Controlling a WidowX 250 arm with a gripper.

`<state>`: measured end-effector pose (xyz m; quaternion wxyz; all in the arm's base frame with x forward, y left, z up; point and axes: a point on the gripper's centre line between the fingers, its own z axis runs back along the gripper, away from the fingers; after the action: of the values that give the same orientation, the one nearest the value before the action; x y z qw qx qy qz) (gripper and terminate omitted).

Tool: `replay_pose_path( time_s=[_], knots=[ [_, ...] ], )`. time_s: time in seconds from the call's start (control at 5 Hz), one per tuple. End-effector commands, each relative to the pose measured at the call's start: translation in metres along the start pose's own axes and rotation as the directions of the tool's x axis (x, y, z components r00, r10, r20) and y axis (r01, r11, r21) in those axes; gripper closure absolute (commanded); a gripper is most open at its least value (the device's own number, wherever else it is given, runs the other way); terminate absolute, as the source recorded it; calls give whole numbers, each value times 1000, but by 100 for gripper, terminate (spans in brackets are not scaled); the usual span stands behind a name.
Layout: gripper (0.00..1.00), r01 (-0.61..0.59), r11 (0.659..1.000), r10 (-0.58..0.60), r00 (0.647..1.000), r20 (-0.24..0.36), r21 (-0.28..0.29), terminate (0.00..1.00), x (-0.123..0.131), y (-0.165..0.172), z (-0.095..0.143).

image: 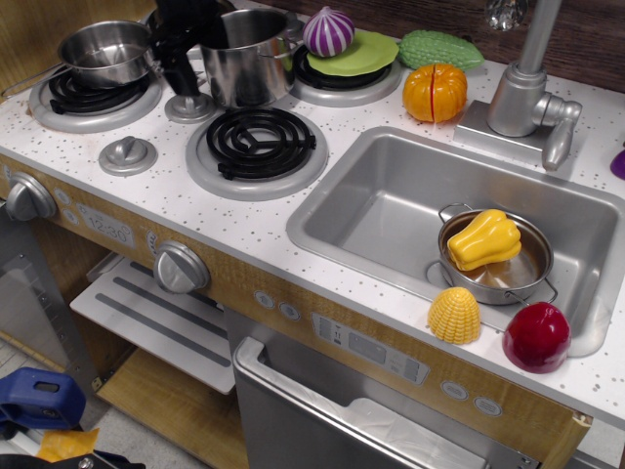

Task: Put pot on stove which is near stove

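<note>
The tall shiny steel pot point(252, 59) stands upright on the white cooktop, just behind the empty front stove burner point(256, 145) with its black coil. My black gripper point(200, 51) is at the pot's left rim. One finger reaches down outside the wall and the other is inside the pot, so the jaws straddle the wall and are wide open. The pot's base is near the burner's far rim, not on the coil.
A rounded steel saucepan point(105, 51) sits on the left burner point(59, 109). A purple onion point(329, 31) on a green plate point(366, 51) covers the back burner. Grey knobs point(128, 154) lie left of the front burner. The sink point(391, 210) holds a small pan with a yellow pepper point(483, 239).
</note>
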<state>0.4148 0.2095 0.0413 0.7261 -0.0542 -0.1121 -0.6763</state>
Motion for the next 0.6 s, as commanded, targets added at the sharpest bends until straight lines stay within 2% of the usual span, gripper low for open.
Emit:
replay_pose_path(
  time_s=[0.0, 0.4],
  knots=[
    [100, 35, 996, -32, 999, -40, 77, 0, -2, 7, 26],
    [100, 31, 996, -27, 998, -50, 89, 0, 0, 7, 25]
  ],
)
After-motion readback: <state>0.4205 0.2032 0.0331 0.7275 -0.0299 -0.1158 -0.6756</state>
